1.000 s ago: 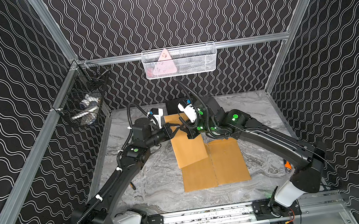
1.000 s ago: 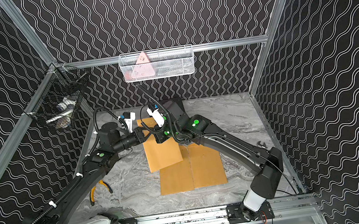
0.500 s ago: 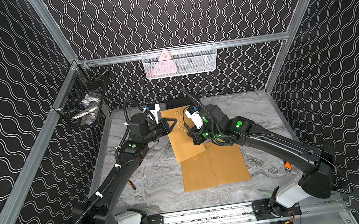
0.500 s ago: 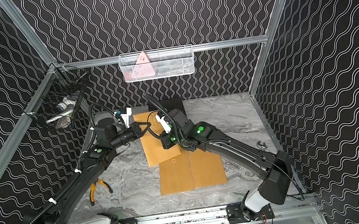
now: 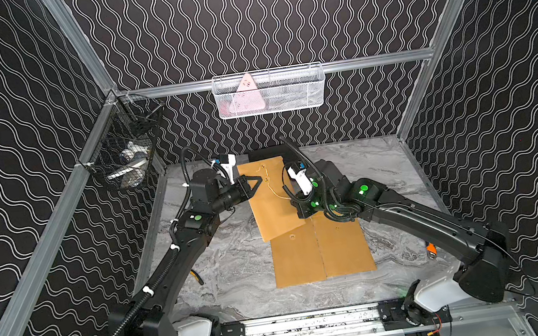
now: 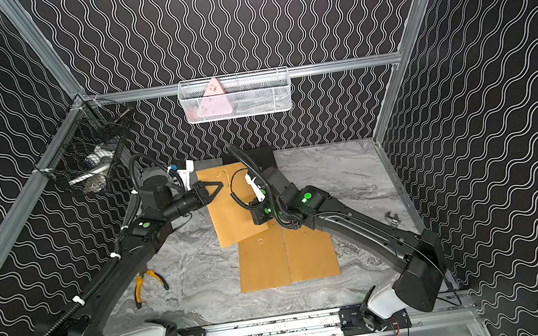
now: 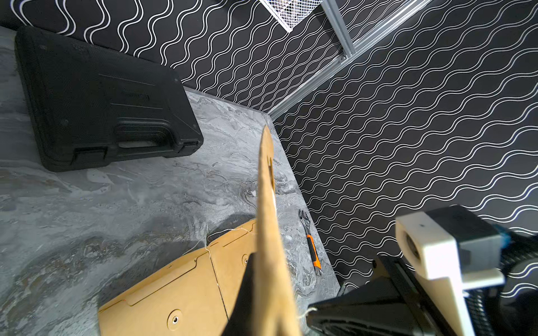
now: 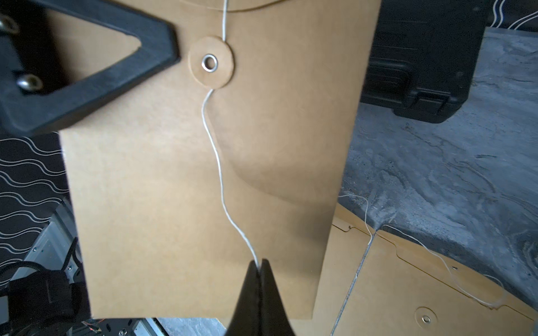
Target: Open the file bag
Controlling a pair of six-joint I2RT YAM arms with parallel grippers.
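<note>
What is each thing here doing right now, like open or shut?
file bag: lifted and tilted, flap down.
string: hanging slack, end pinched.
left gripper: jaws shut on the file bag's edge.
right gripper: jaws shut on the string.
other file bags: lying flat, strings loose.
black case: closed.
wrench: lying flat.
pliers: lying flat.

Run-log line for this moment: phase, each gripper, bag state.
phase: string pull | left gripper: shut on file bag, raised | right gripper: shut on string | bag: not yet open

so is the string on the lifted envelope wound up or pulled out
Pulled out: the string runs slack from the round button to the right hand, shut on it.
</note>
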